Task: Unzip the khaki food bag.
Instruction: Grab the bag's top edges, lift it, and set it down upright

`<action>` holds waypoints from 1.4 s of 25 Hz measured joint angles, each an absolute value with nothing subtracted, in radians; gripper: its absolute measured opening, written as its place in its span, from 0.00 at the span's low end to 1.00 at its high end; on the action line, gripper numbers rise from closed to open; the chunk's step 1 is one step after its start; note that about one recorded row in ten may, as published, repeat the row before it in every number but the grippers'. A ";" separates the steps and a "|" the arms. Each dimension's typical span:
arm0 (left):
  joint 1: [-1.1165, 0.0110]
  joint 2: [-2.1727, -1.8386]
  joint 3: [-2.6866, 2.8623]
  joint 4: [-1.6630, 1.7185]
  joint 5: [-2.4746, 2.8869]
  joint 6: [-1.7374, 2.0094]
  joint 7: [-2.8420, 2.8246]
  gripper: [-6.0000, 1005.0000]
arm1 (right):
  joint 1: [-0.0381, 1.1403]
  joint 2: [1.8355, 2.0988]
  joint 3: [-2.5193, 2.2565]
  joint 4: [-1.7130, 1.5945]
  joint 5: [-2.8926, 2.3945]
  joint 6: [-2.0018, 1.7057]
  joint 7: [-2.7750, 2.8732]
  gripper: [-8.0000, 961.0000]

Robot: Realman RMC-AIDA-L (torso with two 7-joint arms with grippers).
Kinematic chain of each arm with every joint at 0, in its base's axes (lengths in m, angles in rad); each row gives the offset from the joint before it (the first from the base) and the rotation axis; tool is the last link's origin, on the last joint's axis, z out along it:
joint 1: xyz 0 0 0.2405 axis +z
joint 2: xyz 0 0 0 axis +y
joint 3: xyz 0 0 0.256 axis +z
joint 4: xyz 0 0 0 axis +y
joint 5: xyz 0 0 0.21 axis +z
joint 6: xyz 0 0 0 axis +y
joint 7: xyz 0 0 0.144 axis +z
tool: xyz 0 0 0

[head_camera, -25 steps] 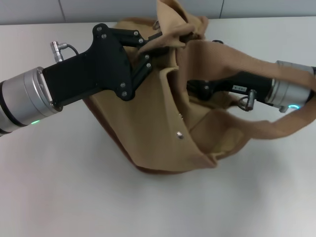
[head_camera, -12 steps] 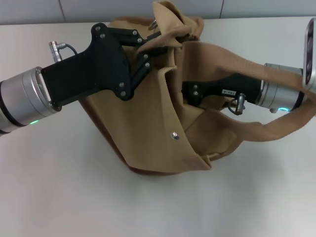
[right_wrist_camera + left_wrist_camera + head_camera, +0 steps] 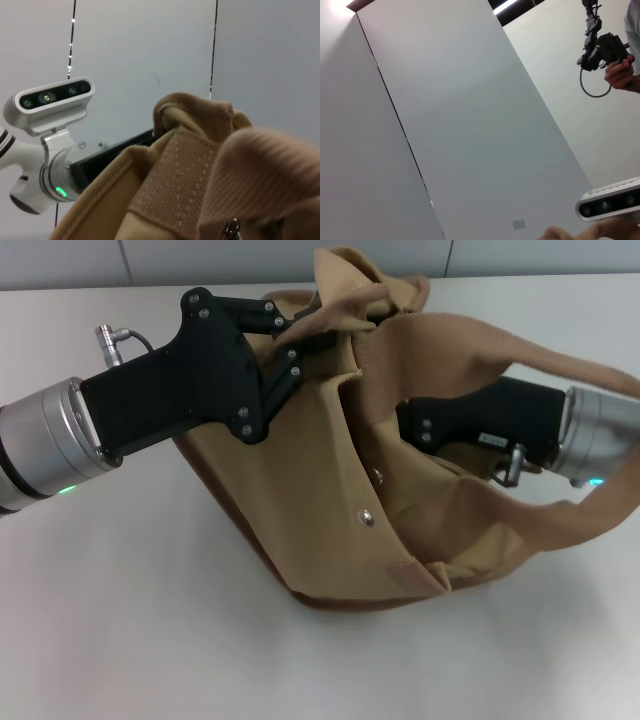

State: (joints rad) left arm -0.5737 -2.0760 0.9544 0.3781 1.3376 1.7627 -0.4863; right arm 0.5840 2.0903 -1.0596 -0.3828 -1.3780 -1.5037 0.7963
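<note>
1. Nearest the camera, a bare stretch of the white table (image 3: 150,640) lay in front of the khaki food bag (image 3: 300,500).
2. The bag sat slumped near the middle of the table, tipped over on its side, with its brown-trimmed base (image 3: 340,598) toward the left and its mouth open toward the right.
3. A metal snap button (image 3: 367,518) showed on the front panel, and a second one (image 3: 377,475) sat just above it in the fold.
4. One wide webbing handle (image 3: 540,525) looped out to the robot's right, arching over and under the right arm.
5. The right end effector (image 3: 425,425) reached into the bag from the right, through that handle loop; its black body was visible but its fingers were closed and buried in the fabric, so I could not tell what, if anything, they held.
6. The left end effector (image 3: 310,335) came in from the left across the upper part of the bag, its black linkage lying against the canvas; the fingers looked pinched together on the bunched fabric at the bag's top edge (image 3: 350,290).
7. In the right wrist view, the handle webbing (image 3: 175,175) and a small metal zipper pull (image 3: 231,229) lay close up, with the left arm's wrist camera (image 3: 50,102) beyond.
8. In the left wrist view, a wall panel (image 3: 470,125) filled most of the frame, and a person's hand (image 3: 619,75) held a black device far off.
</note>
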 joint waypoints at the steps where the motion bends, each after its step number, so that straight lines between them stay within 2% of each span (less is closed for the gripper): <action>1: -0.574 -2.076 0.954 0.378 1.338 1.763 -0.486 0.06 | 0.584 2.090 -1.060 -0.383 -1.378 -1.504 0.796 0.01; 26: -0.574 -2.077 0.953 0.376 1.287 1.747 -0.484 0.06 | 0.331 2.079 -1.083 -0.491 -1.444 -1.630 0.758 0.01; 35: -0.574 -2.078 0.954 0.376 1.273 1.743 -0.482 0.06 | 0.290 2.049 -1.080 -0.498 -1.509 -1.689 0.750 0.01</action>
